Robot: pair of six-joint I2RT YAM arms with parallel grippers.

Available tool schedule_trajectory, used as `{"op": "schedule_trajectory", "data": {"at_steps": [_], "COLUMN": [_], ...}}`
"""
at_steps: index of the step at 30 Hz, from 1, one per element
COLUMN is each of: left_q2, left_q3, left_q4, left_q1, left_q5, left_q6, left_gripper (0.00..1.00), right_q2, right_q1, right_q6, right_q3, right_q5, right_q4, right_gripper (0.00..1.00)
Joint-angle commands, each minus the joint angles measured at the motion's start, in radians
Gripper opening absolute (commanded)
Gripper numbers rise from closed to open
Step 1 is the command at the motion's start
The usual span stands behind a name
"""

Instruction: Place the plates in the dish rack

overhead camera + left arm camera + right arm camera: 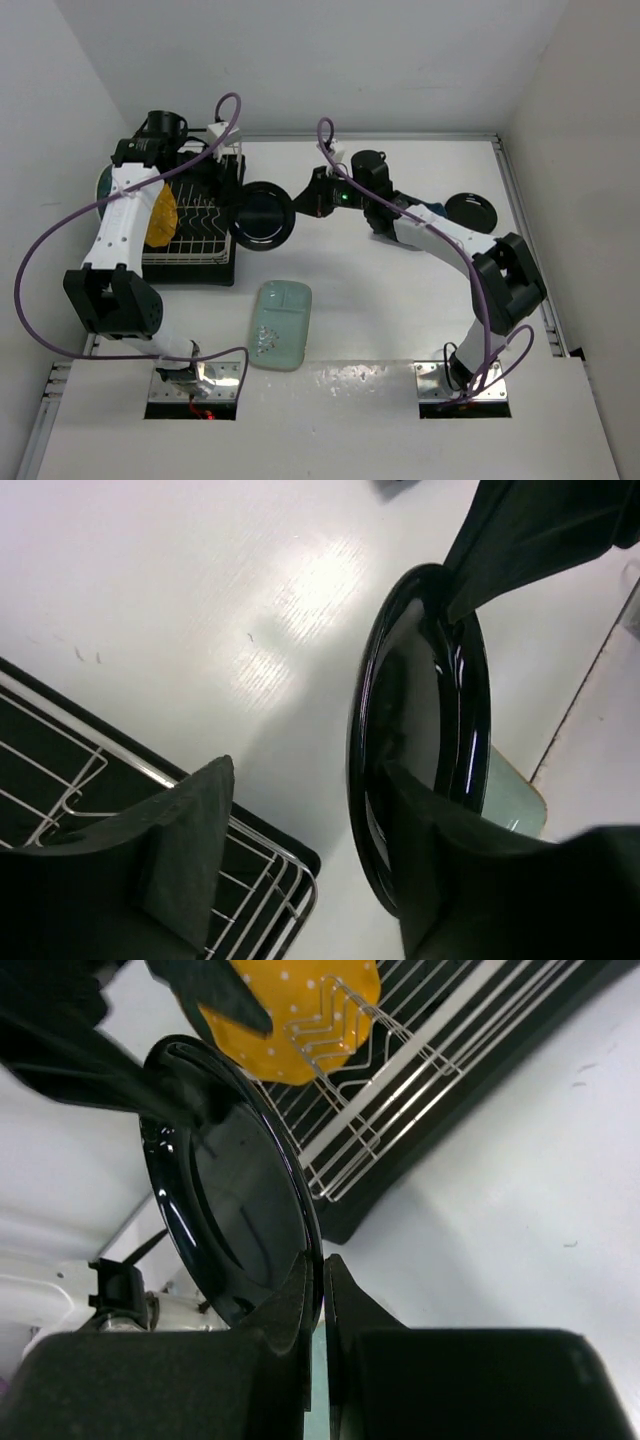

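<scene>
A small black plate (pixel 265 215) hangs on edge just right of the dish rack (pixel 190 250). My right gripper (pixel 301 199) is shut on its right rim; the right wrist view shows the fingers (pixel 322 1265) pinching the plate (pixel 240 1190). My left gripper (pixel 233 182) is open at the plate's left rim. In the left wrist view its gripper (pixel 305 780) has one finger against the plate (pixel 400 680) and the other over the rack's corner (pixel 285 865). A yellow plate (pixel 163 213) stands in the rack. A grey-teal plate (pixel 103 185) shows at the rack's left side.
A pale mint tray (pixel 280 323) lies on the table in front of the rack. A second small black plate (pixel 471 212) lies at the right. A dark blue dish (pixel 385 237) is partly hidden under my right arm. White walls enclose the table.
</scene>
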Motion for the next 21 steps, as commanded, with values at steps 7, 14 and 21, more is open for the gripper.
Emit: {"op": "schedule_trajectory", "data": {"at_steps": [7,14,21], "left_q2": [-0.021,-0.055,-0.09], "left_q3": [0.025,0.129,0.179], "left_q4": [-0.011,0.076,0.167], "left_q1": [0.031,0.099,0.136], "left_q5": [0.07,-0.148,-0.828], "left_q6": [0.001,-0.171,-0.311], "left_gripper": [0.0,0.0,0.0], "right_q2": [-0.009,-0.011,-0.075], "right_q1": [-0.006,-0.015,0.024], "right_q6": [0.06,0.061,-0.067], "right_q3": [0.044,0.048,0.051], "right_q5": [-0.032,0.089,0.503], "right_q4": [0.147,0.071,-0.222], "right_gripper": [0.0,1.0,1.0]}}
